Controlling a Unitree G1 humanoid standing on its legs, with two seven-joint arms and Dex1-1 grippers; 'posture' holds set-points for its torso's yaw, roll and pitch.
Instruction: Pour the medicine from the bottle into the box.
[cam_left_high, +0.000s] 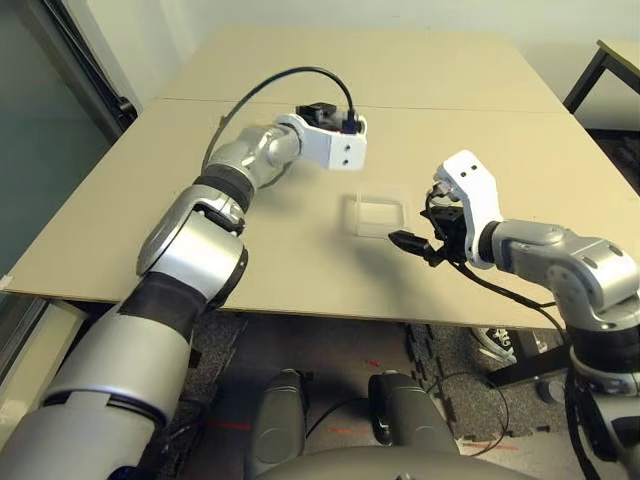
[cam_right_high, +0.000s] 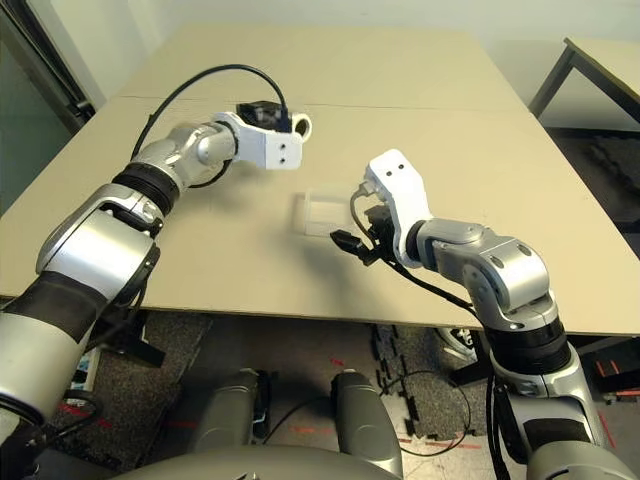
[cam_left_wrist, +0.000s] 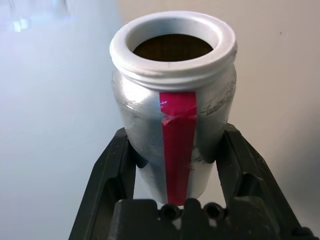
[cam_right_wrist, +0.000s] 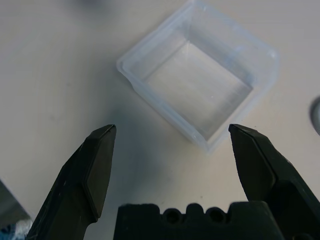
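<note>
bottle held up, box waiting on the table

the left gripper (cam_left_wrist: 175, 165) squeezes the bottle (cam_left_wrist: 174, 105) between its two black fingers (cam_left_wrist: 112, 170), tight around the silver body. the bottle has no cap on, so its round white mouth is open and looks dark inside (no pill can be made out in there). a red stripe runs down its side. the left arm holds it up above the table (cam_left_high: 150, 200), just behind the box (cam_left_high: 377, 214).

the box is clear plastic and sits flat on the table between the two arms. the right gripper (cam_right_wrist: 172, 145) hangs near the box with its fingers spread wide apart, holding nothing.
</note>
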